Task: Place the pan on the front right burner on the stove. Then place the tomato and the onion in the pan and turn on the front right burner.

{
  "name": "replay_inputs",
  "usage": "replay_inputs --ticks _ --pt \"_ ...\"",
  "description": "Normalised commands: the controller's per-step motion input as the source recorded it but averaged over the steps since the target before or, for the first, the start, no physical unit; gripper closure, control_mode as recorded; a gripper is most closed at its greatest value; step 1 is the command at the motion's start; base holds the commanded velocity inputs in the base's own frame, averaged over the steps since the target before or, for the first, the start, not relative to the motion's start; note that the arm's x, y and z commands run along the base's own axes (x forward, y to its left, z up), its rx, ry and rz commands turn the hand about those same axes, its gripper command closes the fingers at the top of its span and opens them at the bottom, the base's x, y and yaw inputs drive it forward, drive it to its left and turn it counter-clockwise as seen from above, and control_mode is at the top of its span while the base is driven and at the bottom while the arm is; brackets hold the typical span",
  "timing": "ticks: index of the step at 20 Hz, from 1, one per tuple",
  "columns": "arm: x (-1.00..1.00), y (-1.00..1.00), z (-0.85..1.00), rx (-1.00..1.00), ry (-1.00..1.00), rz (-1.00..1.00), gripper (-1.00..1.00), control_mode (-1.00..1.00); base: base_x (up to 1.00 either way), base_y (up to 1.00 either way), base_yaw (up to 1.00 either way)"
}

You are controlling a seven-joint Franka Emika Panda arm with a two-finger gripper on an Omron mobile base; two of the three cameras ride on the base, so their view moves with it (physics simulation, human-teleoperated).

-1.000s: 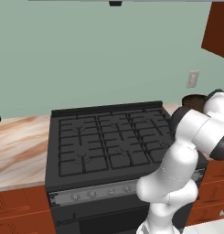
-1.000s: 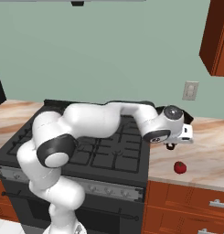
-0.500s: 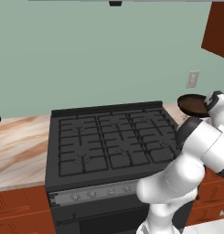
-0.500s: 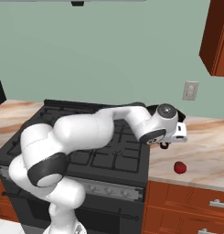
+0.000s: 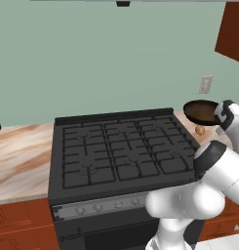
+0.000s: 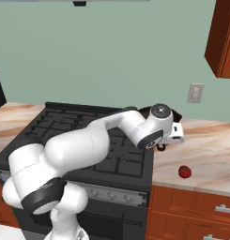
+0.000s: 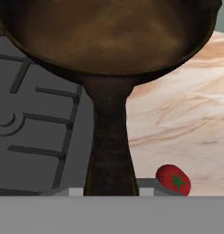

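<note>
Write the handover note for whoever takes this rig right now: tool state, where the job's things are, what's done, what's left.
Tool: shut on the pan's handle, pan held in the air over the stove's right edge.
Tomato: on the counter right of the stove.
Onion: on the counter beside the stove's back right corner.
Front right burner: bare.
Done: pan picked up.
Left: set pan on the front right burner, put tomato and onion in it, turn that burner on.
</note>
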Motion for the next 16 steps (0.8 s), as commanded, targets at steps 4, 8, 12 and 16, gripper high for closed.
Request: replay_inputs --ticks 4,8,12,16 --pt "-0.02 0.26 0.13 -0.03 0.02 0.04 1.00 -1.00 0.00 0.00 0.00" --pt "-0.01 0.16 0.21 -0.02 0.02 0.04 1.00 -1.00 0.00 0.00 0.00" --pt "-0.03 0.17 0.14 -0.01 0.02 0.03 1.00 -1.00 0.00 0.00 0.00" --pt "-0.03 0.20 0.04 0.00 0.04 0.05 1.00 -1.00 0.00 0.00 0.00"
